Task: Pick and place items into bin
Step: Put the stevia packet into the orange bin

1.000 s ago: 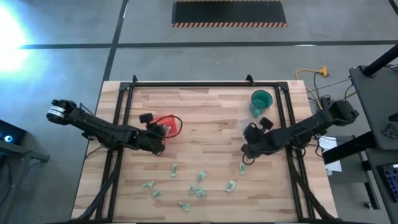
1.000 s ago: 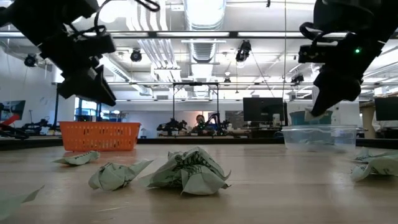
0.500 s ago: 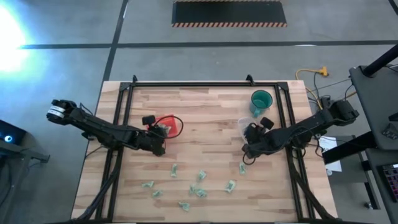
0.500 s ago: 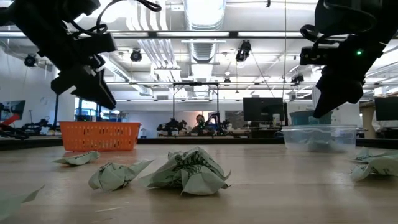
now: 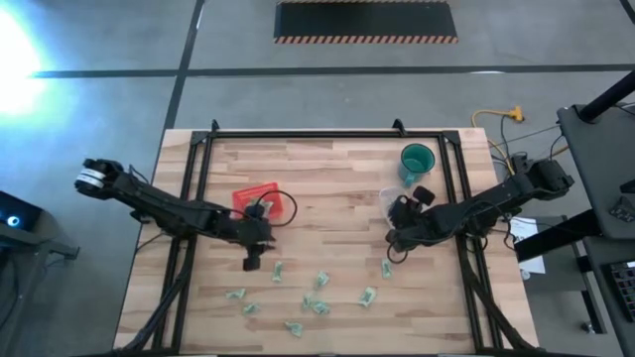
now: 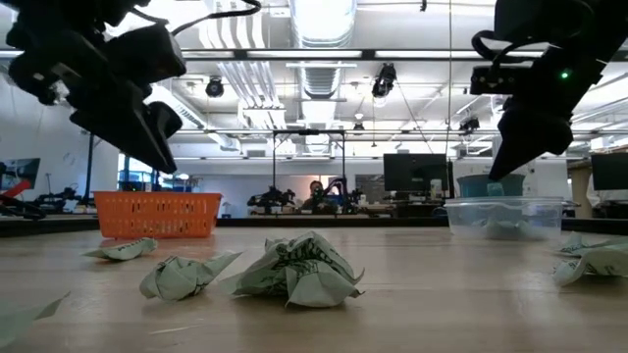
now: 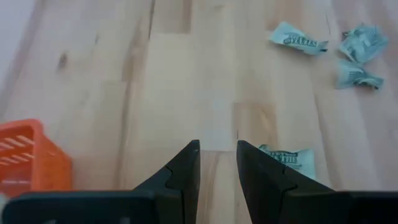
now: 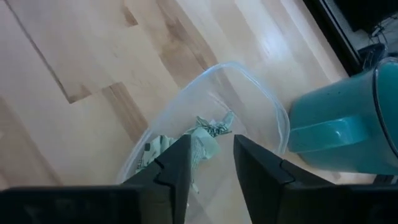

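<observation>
Several small pale green-and-white crumpled items (image 5: 317, 297) lie scattered on the near half of the wooden table; they also show in the low view (image 6: 299, 270). My left gripper (image 5: 252, 248) hangs open over bare wood just near-side of the red tray (image 5: 260, 198), with nothing between its fingers (image 7: 217, 163); one item (image 7: 287, 158) lies just beside it. My right gripper (image 5: 397, 216) stands open above the clear bin (image 8: 249, 87), where crumpled items (image 8: 202, 140) lie.
A teal cup (image 5: 418, 159) stands just behind the clear bin, close to my right gripper (image 8: 211, 155). A black frame rail (image 5: 327, 134) runs along the table's far edge and down both sides. Bare wood lies between the tray and the bin.
My left gripper has swung away from the red tray toward the table's near edge, closer to the scattered items. The tray and the items on the table have stayed where they were.
</observation>
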Controlling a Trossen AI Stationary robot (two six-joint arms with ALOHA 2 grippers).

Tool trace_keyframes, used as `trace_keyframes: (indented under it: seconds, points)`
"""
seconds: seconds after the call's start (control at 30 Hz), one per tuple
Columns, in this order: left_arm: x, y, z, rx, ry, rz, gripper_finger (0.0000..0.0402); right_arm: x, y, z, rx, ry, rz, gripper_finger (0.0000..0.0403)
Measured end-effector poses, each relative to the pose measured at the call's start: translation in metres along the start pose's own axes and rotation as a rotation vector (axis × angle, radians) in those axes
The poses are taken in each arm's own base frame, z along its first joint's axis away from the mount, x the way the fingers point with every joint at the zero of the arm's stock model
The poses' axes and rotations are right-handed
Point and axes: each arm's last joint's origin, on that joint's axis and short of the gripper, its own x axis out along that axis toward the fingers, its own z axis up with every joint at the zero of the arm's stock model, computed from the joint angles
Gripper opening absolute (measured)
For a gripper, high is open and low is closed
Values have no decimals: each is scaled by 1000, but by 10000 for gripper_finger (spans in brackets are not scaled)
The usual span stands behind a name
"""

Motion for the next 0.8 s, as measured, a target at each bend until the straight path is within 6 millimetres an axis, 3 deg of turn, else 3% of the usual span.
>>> trace_keyframes:
  seconds: [0.43,0.8]
  points:
    - [39,-9,-5,15,133,-56,89,-7,15,3,-123,-52,148,87]
    - [48,-21,-3,41,164,-94,89,-8,17,3,-133,-61,162,77]
